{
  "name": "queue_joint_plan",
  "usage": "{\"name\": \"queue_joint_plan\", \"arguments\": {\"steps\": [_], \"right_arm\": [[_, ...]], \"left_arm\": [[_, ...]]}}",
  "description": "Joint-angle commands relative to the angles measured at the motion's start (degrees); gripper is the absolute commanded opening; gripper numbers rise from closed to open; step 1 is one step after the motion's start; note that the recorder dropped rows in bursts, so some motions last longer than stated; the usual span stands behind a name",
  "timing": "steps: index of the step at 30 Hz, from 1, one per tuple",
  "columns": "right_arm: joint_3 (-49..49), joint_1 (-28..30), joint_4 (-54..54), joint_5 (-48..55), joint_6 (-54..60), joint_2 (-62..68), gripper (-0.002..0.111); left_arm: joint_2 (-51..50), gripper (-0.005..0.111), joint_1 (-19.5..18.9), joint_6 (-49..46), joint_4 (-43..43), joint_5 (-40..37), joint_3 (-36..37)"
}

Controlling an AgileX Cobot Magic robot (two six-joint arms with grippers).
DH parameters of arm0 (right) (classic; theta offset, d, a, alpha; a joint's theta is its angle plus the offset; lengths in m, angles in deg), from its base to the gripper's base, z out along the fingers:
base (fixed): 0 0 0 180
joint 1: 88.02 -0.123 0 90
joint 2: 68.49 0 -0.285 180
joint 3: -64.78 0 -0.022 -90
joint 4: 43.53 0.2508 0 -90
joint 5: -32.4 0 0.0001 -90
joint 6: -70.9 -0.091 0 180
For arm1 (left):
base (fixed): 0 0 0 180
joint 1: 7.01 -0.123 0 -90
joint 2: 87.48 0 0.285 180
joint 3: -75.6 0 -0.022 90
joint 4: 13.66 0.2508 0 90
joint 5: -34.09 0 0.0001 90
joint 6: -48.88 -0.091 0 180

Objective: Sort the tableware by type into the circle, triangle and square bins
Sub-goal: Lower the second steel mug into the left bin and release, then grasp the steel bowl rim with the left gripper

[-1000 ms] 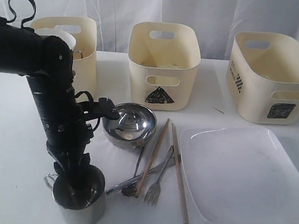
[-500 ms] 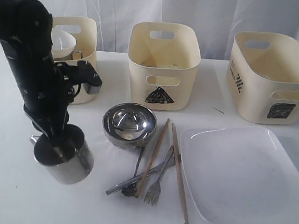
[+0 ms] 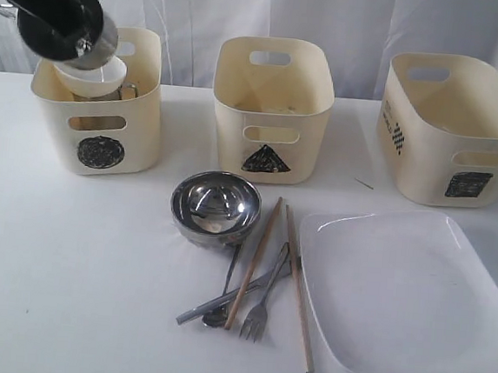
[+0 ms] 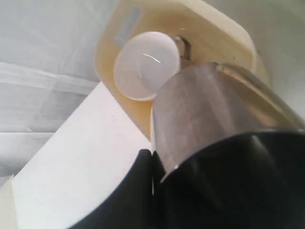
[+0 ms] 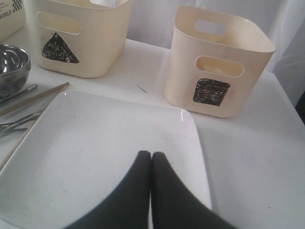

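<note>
Bright, soft, even light; faint shadows on the bench (image 3: 68, 258). Highlights glint in the steel bowl (image 3: 216, 205); the near steel mug (image 4: 209, 109) is blurred.

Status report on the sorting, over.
Left gripper shut on steel mug, over circle-marked cream plastic bin. Right gripper shut, empty, over large square white plate. Small white bowl already in that bin.

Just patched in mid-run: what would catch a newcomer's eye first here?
The left hand holds a steel mug above the circle bin at far left, where a small white bowl sits. Nearer the camera, a shiny steel bowl and a large square white plate lie on the table.
</note>
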Motion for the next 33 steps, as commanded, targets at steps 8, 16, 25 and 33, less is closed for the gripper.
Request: {"name": "queue_joint_plan", "arguments": {"steps": [8, 16, 25, 33], "right_arm": [[-0.32, 0.14, 0.19, -0.55, -0.23, -0.27, 0.000], [-0.32, 0.14, 0.19, -0.55, -0.23, -0.27, 0.000], [-0.32, 0.14, 0.19, -0.55, -0.23, -0.27, 0.000], [-0.32, 0.14, 0.19, -0.55, -0.23, -0.27, 0.000]], "left_arm": [[-11.64, 0.000, -12.33, 8.28, -12.32, 11.85, -5.25], [-20.74, 0.000, -13.09, 1.83, -21.81, 13.10, -11.71], [-28.15, 0.000, -13.09, 1.83, -22.66, 7.85, -14.01], [-27.68, 0.031, -13.09, 1.83, -22.82, 7.67, -14.66]]}}
